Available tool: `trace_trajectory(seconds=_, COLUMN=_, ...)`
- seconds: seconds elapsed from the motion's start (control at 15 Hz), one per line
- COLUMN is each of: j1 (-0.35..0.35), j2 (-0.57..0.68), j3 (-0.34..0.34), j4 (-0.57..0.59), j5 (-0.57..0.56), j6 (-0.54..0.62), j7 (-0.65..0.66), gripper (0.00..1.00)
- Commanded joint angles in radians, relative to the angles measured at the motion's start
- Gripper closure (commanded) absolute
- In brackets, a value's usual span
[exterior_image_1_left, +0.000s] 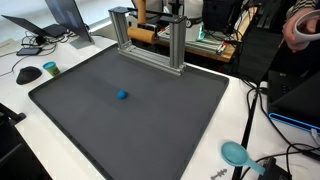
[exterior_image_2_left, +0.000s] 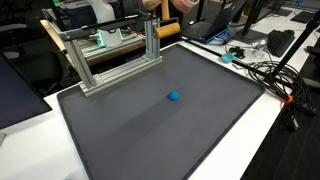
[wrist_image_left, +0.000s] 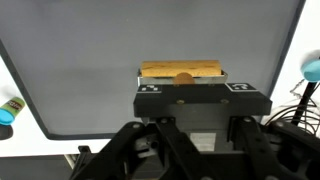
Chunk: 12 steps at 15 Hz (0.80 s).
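Gripper (wrist_image_left: 183, 95) is clenched on a wooden roller (wrist_image_left: 160, 70), holding it aloft over the dark mat (wrist_image_left: 90, 60). That looks like the carry step. The next move likely calls for a steady descent with a firm grip.

The tool (wrist_image_left: 182, 80) is matte black: jointed linkages (wrist_image_left: 118, 152) below a blocky crossbar (wrist_image_left: 200, 101), with two small white square markings (wrist_image_left: 150, 88) at its corners.

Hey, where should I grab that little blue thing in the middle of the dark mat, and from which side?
Probably straight from above, jaws closing across its middle. The little blue thing looks small, low and roundish, lying alone on the flat dark mat, so no side offers better hold.
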Motion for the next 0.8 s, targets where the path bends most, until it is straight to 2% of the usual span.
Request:
trace_trajectory(seconds=0.0, j1=-0.012, j2=0.168, j3=-0.005, j4=0.155, j5=-0.028, j6=0.018, j7=0.042, gripper=0.78)
trace_trajectory(seconds=0.2, j1=-0.011, j2=0.264, j3=-0.028, j4=0.227, j5=-0.010, j6=0.027, j7=0.028, gripper=0.78)
trace_trajectory(seconds=0.27, j1=-0.002, j2=0.199, j3=-0.024, j4=0.151, j5=-0.015, j6=0.029, j7=0.026, gripper=0.78)
trace_trajectory(seconds=0.33, j1=-0.002, j2=0.225, j3=-0.030, j4=0.165, j5=-0.015, j6=0.029, j7=0.025, gripper=0.53)
trace_trajectory(seconds=0.73, j1=0.003, j2=0.225, j3=-0.029, j4=0.160, j5=-0.015, j6=0.029, j7=0.025, gripper=0.53)
